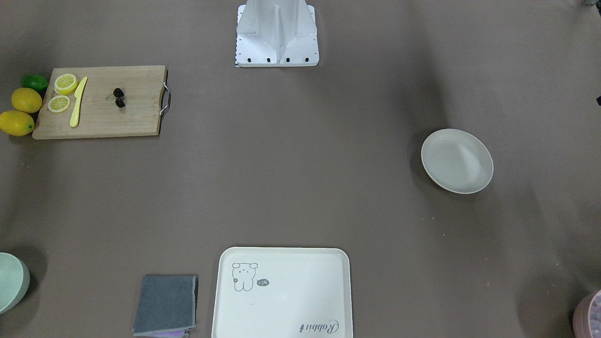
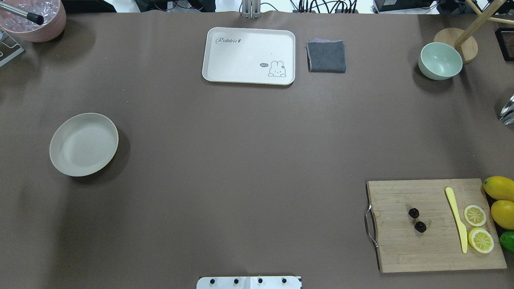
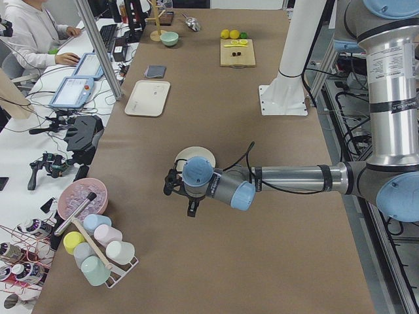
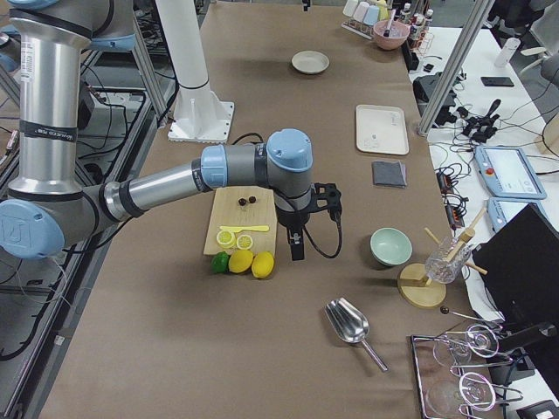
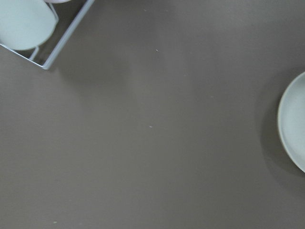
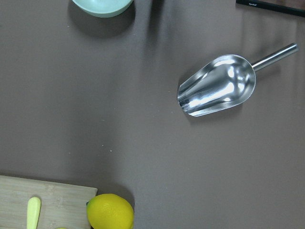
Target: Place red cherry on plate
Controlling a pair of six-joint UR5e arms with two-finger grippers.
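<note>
The red cherry (image 2: 417,220), two tiny dark maroon fruits on thin stems, lies on the wooden cutting board (image 2: 425,249) at the near right; it also shows as the cherry (image 1: 119,98) in the front-facing view. The plate (image 2: 83,144), round and cream-white with nothing on it, sits far off at the left. My left gripper (image 3: 190,208) hangs over the table beside the plate (image 3: 196,156). My right gripper (image 4: 297,249) hangs past the board's far end, near the lemons (image 4: 251,262). Only the side views show either gripper, but both grippers are open.
On the board lie a yellow knife (image 2: 457,218) and two lemon slices (image 2: 478,228); a lime (image 2: 507,241) sits beside it. At the far edge are a rabbit tray (image 2: 249,56), a grey cloth (image 2: 326,56) and a mint bowl (image 2: 440,61). A metal scoop (image 6: 217,86) lies right of the board.
</note>
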